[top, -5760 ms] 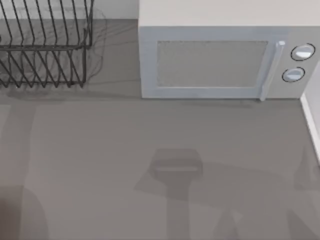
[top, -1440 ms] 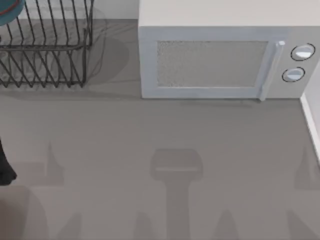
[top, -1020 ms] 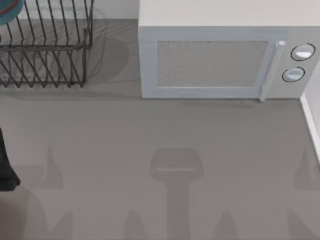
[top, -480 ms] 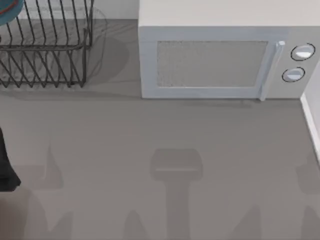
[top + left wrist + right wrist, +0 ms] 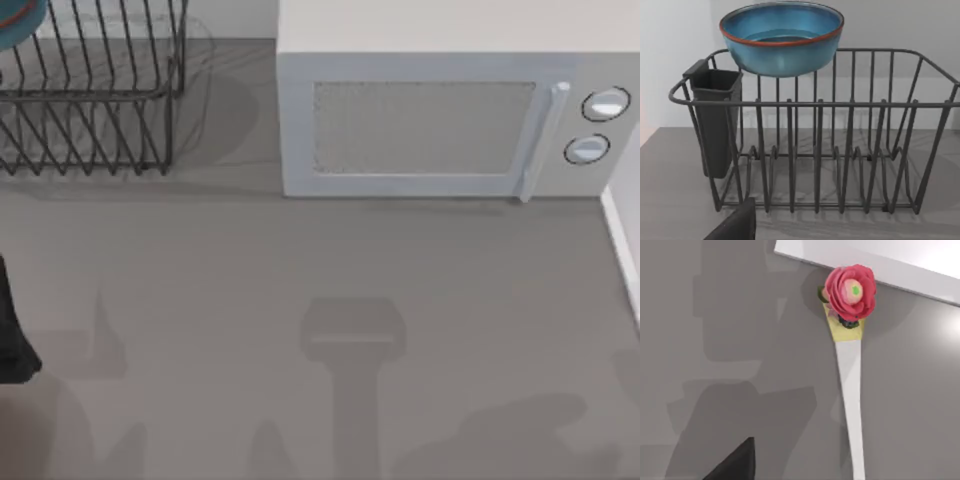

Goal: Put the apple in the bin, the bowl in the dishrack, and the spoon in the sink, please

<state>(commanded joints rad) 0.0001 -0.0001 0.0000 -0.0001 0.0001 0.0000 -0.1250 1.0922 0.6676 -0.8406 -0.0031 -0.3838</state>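
Cannot tell the spread of the left fingers [image 5: 737, 224] – just one dark tip, clear of everything, facing the dishrack [image 5: 850, 104]. Same for the right fingers [image 5: 735, 460], poised above the tabletop [image 5: 300, 260] near the spoon [image 5: 850, 375], touching nothing. Worth fearing first for the bowl [image 5: 781, 37]: perched high at the rack's back rim beside the dark cutlery holder [image 5: 715, 120], not down among the prongs, so likely to tip out if the left arm [image 5: 12, 330] brushes the frame. Next, the spoon – thin, flat on the tabletop, its flower-topped end [image 5: 850, 291] close to a white edge; apt to skid or wedge there under a shallow pinch. Against the earliest frame: bowl now at the rack's corner [image 5: 18, 18], left arm in at the left edge, and a broader shadow at lower right than half a second ago.
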